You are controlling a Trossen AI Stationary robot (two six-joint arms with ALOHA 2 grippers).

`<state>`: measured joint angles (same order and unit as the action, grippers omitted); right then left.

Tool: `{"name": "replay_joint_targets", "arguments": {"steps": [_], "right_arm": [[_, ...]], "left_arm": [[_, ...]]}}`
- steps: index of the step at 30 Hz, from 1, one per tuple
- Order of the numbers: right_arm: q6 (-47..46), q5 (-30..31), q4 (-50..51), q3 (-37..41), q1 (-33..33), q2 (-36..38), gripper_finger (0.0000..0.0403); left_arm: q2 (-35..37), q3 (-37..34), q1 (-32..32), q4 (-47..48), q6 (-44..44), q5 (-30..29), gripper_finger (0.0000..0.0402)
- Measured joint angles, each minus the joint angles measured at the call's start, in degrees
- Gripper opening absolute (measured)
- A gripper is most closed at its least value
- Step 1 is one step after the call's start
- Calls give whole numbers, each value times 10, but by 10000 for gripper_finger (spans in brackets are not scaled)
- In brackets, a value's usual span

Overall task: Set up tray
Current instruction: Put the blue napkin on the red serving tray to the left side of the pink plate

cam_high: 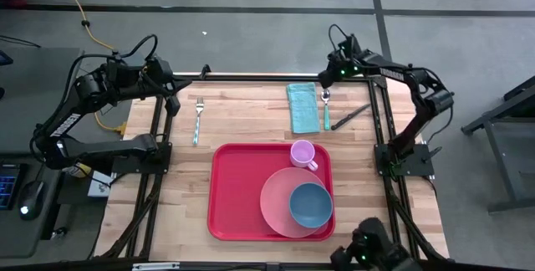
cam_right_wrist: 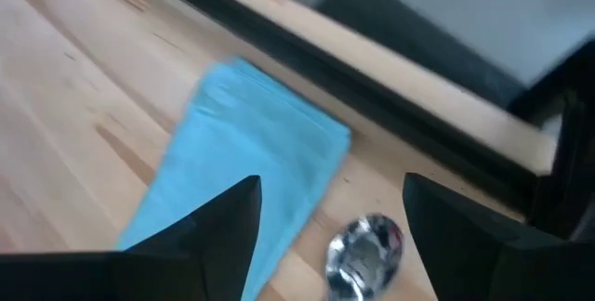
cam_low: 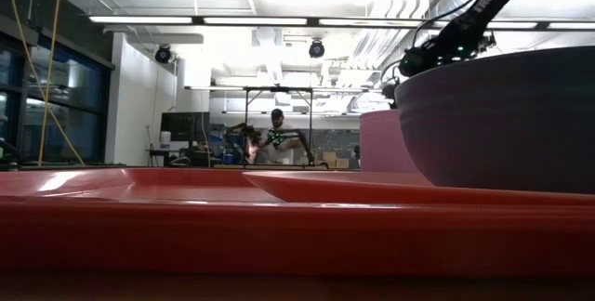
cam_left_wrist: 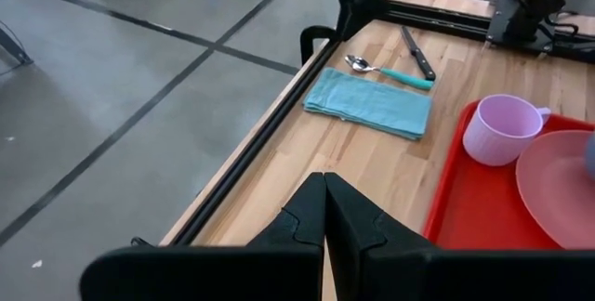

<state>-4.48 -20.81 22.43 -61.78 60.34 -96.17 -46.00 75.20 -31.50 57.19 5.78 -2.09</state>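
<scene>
The tray [cam_high: 238,204] lies at the near edge of the pale wooden tabletop [cam_high: 175,187], roughly central. Its right half carries a round pink plate [cam_high: 274,200] with a blue bowl [cam_high: 310,205] on it, and a pink mug [cam_high: 303,153] stands on the tray's far right corner, just beyond the plate. In the low view the tray's red rim fills the foreground, with the bowl's dark wall looming at the right.

Farther back on the bare wood, a fork with a teal handle [cam_high: 198,120] lies left of the tray, well apart from it. Beyond the tray's right side a folded teal napkin [cam_high: 301,107] lies flat; a spoon [cam_high: 325,108] with a teal handle lies just beside it, and a dark knife [cam_high: 350,116] lies at an angle farther right.

The left end effector [cam_left_wrist: 324,210] hangs over the far left edge of the tabletop, its fingers pressed together with nothing between them. The right end effector [cam_right_wrist: 327,210] hovers above the spoon's bowl at the far edge, its fingers spread.

A black frame borders the tabletop. Around it is grey concrete floor crossed by dark lines, with a yellow cable [cam_high: 77,3] trailing at the far left. The low view shows a lit room with ceiling strip lights and a person [cam_low: 276,134] far at the back.
</scene>
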Motion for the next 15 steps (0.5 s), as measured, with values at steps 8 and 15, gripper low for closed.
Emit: {"name": "replay_joint_targets", "arguments": {"steps": [8, 15], "right_arm": [[-55, -42, 81, -62, 0, -62, 242], [-85, -46, 69, -62, 0, -84, 242]], "left_arm": [[0, 0, 0, 0, -14, 0, 35], [0, 0, 0, 0, -16, 1, 35]]}}
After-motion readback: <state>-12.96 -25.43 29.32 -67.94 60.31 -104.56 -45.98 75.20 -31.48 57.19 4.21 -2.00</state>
